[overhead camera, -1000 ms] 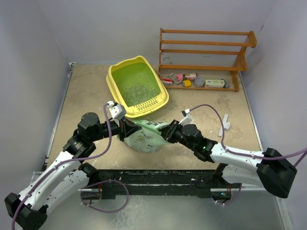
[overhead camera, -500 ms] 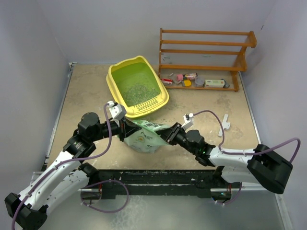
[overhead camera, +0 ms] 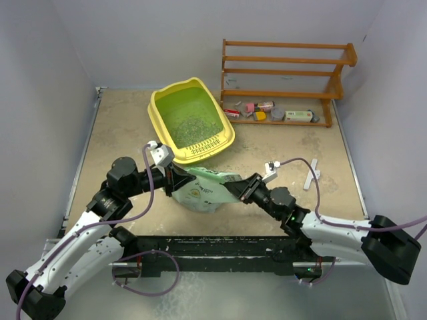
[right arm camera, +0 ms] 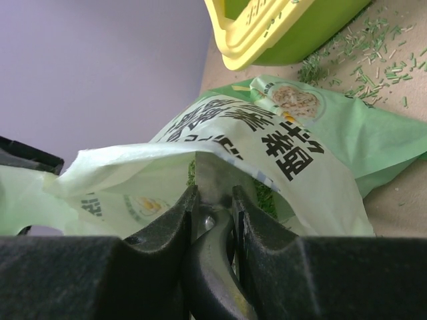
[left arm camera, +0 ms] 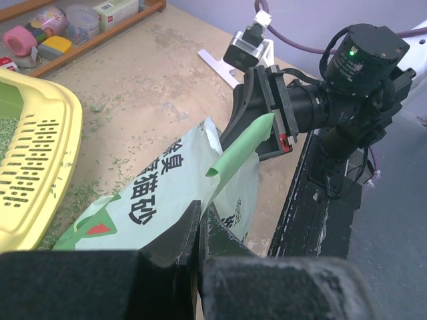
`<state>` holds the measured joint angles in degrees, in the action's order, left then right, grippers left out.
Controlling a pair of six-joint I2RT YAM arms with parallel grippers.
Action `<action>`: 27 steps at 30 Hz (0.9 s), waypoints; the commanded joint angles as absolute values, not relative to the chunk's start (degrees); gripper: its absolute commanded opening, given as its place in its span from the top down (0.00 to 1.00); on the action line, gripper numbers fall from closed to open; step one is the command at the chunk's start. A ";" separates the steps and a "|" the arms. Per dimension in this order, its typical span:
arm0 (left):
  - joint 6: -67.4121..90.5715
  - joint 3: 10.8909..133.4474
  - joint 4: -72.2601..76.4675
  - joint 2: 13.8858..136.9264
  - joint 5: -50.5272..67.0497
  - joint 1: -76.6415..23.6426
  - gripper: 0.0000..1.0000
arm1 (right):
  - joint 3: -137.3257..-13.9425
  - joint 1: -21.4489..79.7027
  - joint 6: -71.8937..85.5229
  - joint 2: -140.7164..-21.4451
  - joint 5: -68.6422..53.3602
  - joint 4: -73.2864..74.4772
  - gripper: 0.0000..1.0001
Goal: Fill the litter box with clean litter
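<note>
Left jaws pinching one pale-green bag [overhead camera: 200, 193], right jaws holding a scoop inside it, one litter box [overhead camera: 200, 151] holding clean litter [overhead camera: 190, 127]

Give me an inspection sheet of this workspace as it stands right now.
Surface: beige table, spilled granules beside the litter box.
Job's things: the yellow litter box holds some clean litter; the pale-green bag sits just before its grille end.
Clutter: wooden rack with small items on its bottom shelf; white bracket.
Grippers: left gripper shut on the bag, right gripper shut on a scoop's handle.
Cables: purple cables, looping near each gripper.
Surroundings: plain pale walls.
</note>
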<state>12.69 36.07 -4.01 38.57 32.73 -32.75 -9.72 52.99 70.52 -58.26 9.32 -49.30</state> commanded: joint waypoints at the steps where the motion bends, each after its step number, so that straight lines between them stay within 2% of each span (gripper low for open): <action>1: 12.30 37.97 1.24 37.29 32.43 -32.60 1.00 | -8.80 53.53 71.36 -53.24 11.12 -52.27 1.00; 12: 12.20 37.96 1.16 37.13 32.51 -32.59 1.00 | -8.00 53.53 70.85 -40.08 13.82 -42.53 1.00; 27: 12.54 37.72 2.15 36.39 35.25 -32.61 1.00 | -11.83 53.53 69.31 -12.60 21.29 -9.10 1.00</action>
<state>12.47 36.07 -4.21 37.82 32.93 -32.75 -7.70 53.25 69.47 -18.04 16.97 -17.10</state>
